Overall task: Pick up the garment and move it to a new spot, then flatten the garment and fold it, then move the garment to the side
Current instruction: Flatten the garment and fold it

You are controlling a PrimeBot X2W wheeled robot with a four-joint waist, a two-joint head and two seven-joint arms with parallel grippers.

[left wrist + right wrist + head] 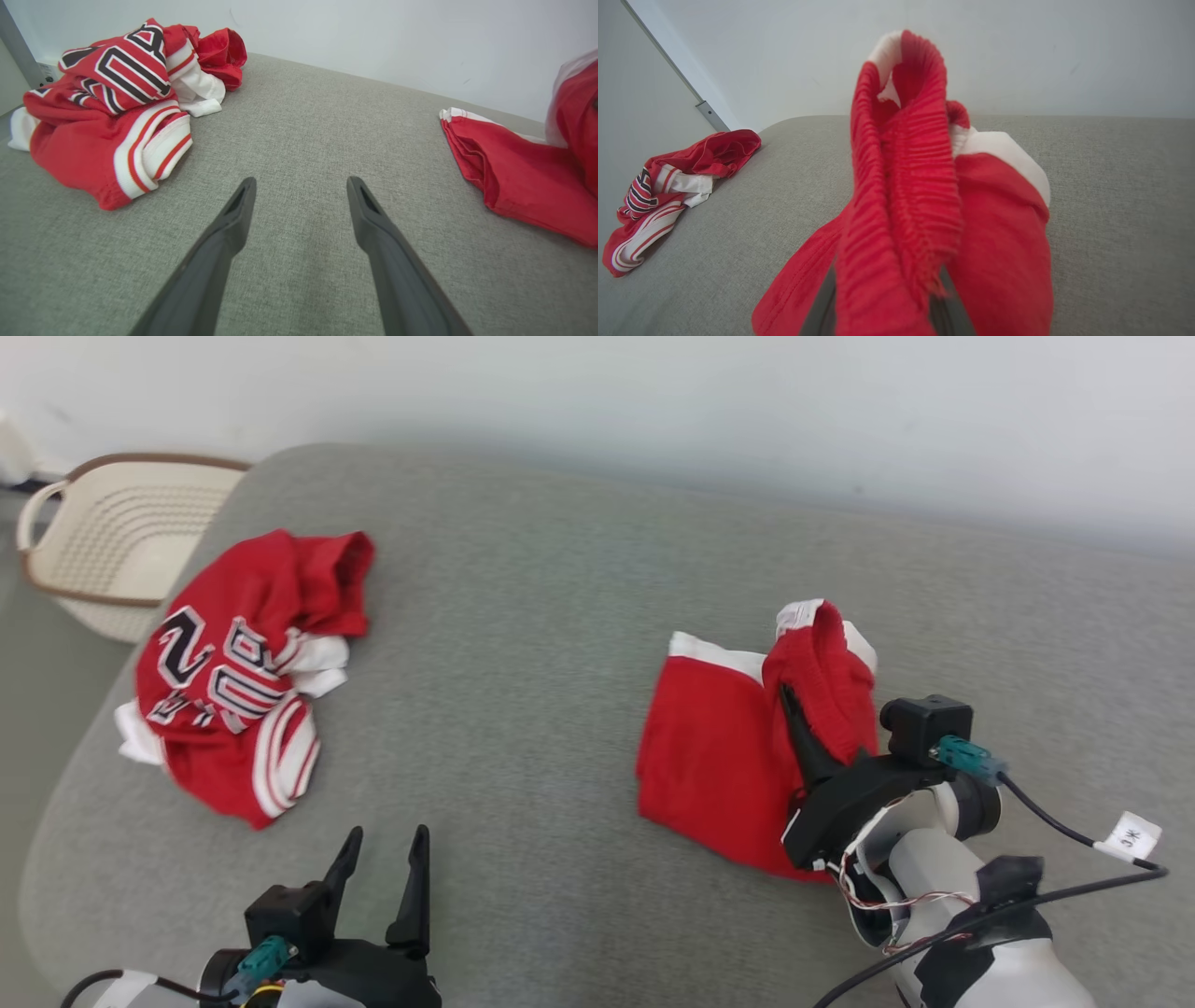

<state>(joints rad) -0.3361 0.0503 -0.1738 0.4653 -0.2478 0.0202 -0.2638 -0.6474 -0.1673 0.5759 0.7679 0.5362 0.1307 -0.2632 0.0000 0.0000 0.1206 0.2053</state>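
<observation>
The garment is a pair of red shorts with white trim, lying at the right of the grey cushion. Its gathered waistband is lifted into a ridge, while the rest lies on the cushion. My right gripper is shut on that waistband, and its dark fingers are mostly buried in the cloth. The shorts' hem shows at the right of the left wrist view. My left gripper stands open and holds nothing near the front edge, above bare cushion.
A crumpled red jersey with white stripes and black lettering lies at the cushion's left. A cream basket stands beyond the left edge. The grey cushion is bare between the two garments. A pale wall runs behind.
</observation>
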